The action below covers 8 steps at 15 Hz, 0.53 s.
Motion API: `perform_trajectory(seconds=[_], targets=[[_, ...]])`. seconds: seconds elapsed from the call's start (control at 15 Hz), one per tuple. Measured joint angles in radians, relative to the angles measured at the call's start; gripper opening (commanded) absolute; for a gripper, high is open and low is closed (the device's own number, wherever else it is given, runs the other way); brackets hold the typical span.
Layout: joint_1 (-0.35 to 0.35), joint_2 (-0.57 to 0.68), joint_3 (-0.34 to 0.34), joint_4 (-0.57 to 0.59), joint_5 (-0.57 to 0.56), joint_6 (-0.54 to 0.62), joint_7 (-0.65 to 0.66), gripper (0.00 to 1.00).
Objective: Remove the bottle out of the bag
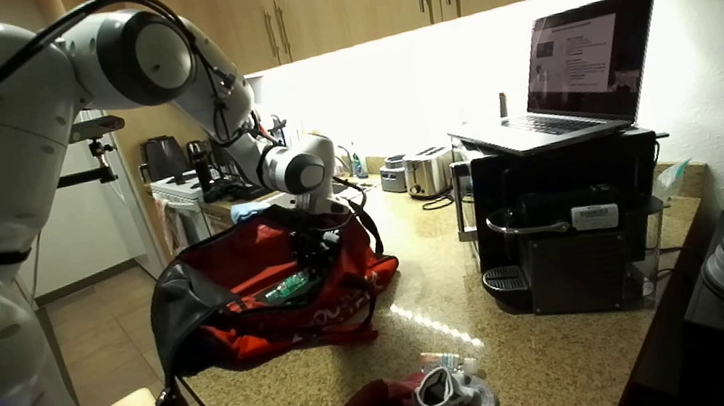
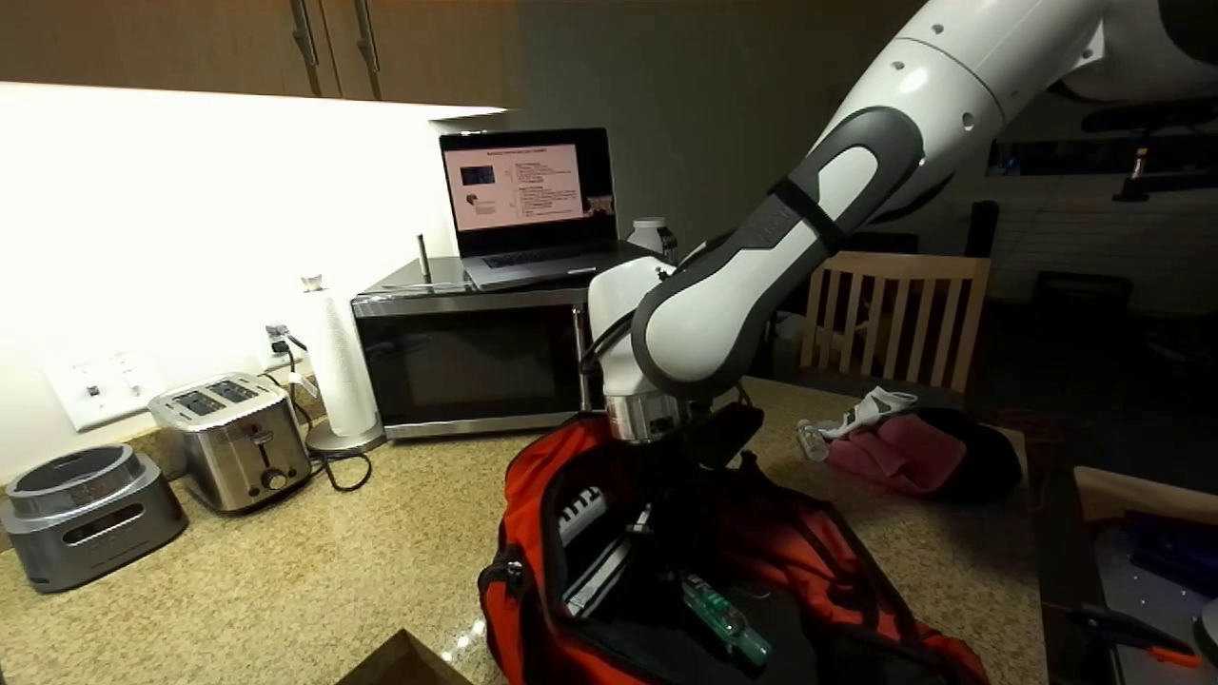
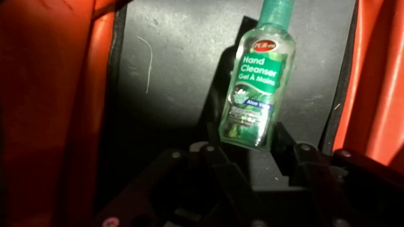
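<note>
Green-capped hand cleanser bottle (image 3: 258, 85) inside the open red bag (image 1: 336, 310), bag on a speckled counter (image 2: 304, 561), gripper (image 3: 246, 132) down in the bag — jaws holding the bottle by its lower end, a laptop (image 2: 533, 190) on the microwave (image 2: 466, 371) in both exterior views.

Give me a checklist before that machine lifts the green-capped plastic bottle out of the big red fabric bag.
1. Black pincer shut on the green-capped plastic bottle: ok.
2. Grip around the bottle's middle: not ok; held near its base.
3. Mouth of the big red fabric bag open: ok.
4. Bottle lifted off the bag's black floor: cannot tell.
5. Pincer clear of the bag's sides: cannot tell.
</note>
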Motion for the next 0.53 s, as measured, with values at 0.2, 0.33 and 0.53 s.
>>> perform_trajectory(seconds=[0.2, 0.33, 0.53], targets=[[0.0, -0.008, 0.01, -0.019, 0.0, 0.042, -0.006, 0.18], [0.0, -0.022, 0.017, -0.046, 0.0, 0.067, -0.006, 0.18], [0.0, -0.054, 0.032, -0.094, 0.0, 0.093, -0.01, 0.18]])
